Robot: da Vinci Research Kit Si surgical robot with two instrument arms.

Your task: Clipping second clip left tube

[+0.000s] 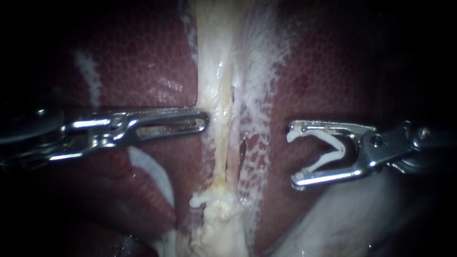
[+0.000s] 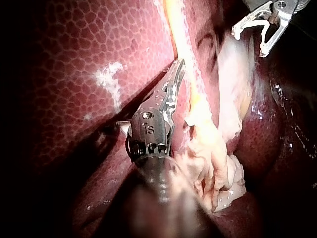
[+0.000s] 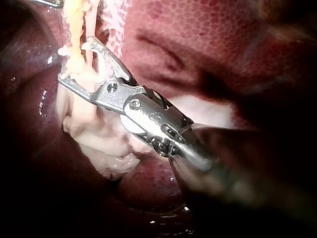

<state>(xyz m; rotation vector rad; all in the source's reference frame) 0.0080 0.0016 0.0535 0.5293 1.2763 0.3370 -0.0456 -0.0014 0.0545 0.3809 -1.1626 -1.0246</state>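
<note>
So the pale tube [image 1: 220, 138] runs straight down the middle of the endoscope view, with dark red liver [image 1: 143, 62] on both sides of it. Low on the tube, where it goes lumpy and ragged, a small white clip on the tube [image 1: 202, 198] sits crosswise. It looks like it wraps the tube, but it's hard to be sure through the frayed tissue. I also can't tell from this view whether this is the left tube or not, so I'm just calling it the tube.

The left instrument [image 1: 202, 120] comes in level, and its slotted jaws lie flat together. The tip is right up against the near edge of the tube, above that clip. The left wrist view shows the same thing: jaws together, lying alongside the tube, with the tube's near edge pinched between their tips.

The right instrument [image 1: 292, 158] sits on the other side of the tube, clearly apart from it and not touching. Its jaws are spread wide in a V, and a white loaded clip [image 1: 341, 150] is seated between them, its two legs lying along the insides of both jaws. The clip's open mouth faces the tube, a bit higher up than the clip on the tube.
</note>
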